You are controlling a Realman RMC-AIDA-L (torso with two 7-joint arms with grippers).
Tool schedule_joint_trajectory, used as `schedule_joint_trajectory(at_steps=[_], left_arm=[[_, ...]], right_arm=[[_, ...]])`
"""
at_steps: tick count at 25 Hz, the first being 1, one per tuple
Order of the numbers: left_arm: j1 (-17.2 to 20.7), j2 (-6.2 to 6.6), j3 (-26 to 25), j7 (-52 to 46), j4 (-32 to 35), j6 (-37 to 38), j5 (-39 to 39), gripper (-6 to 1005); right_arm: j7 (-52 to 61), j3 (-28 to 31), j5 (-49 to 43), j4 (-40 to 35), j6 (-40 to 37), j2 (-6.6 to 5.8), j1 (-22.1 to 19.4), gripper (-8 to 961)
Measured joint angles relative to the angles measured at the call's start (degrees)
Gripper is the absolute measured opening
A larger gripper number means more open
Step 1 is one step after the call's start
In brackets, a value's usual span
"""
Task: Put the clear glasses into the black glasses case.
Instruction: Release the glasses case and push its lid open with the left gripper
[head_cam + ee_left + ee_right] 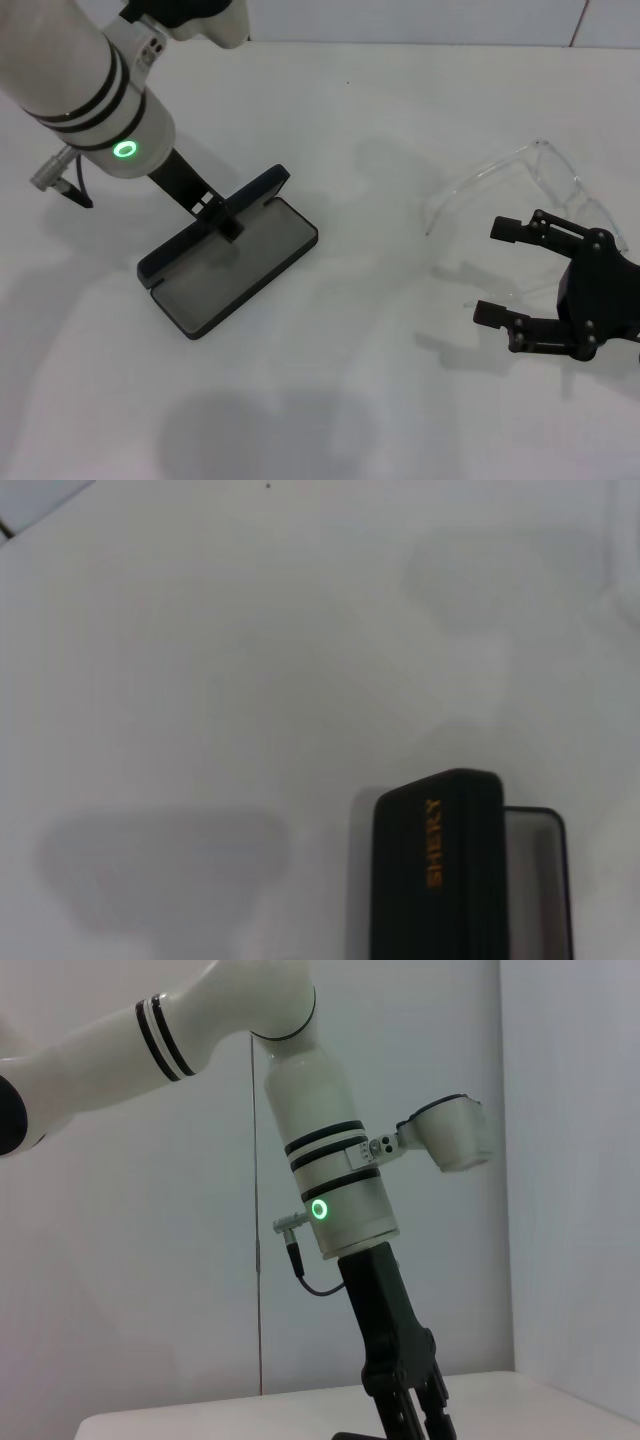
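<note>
While the black glasses case (232,254) lies open on the left of the white bench (340,380), the task looks barely begun: its smooth grey lining holds nothing. The left gripper (222,212) reaches down at the raised lid, its fingers seemingly closed on the lid's edge to keep it open, though the grip itself is hard to confirm. Slim and rectangular with rounded corners, the case is hard and matte black, with orange lettering on the lid in the left wrist view. Further right, the clear glasses (520,185) rest on the bench, colourless glossy plastic with long thin arms. Just near of them hangs the right gripper (505,272), fingers spread apart, gripping nothing. Picking up and placing both remain.
</note>
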Motion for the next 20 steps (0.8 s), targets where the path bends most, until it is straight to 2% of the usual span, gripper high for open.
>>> schedule_joint_trajectory(at_steps=[5, 11, 20], left_arm=[[0.0, -0.02, 0.0, 0.0, -0.8, -0.1, 2.0, 633], [-0.1, -0.02, 0.0, 0.1, -1.0, -0.2, 1.8, 500], [-0.2, -0.04, 0.9, 0.6, -1.0, -0.7, 1.3, 457]], right_arm=[[0.0, 0.0, 0.0, 0.0, 0.0, -0.03, 0.1, 874], [0.0, 0.0, 0.0, 0.0, 0.5, -0.04, 0.4, 875], [-0.2, 0.0, 0.0, -0.1, 1.4, -0.04, 0.6, 874]])
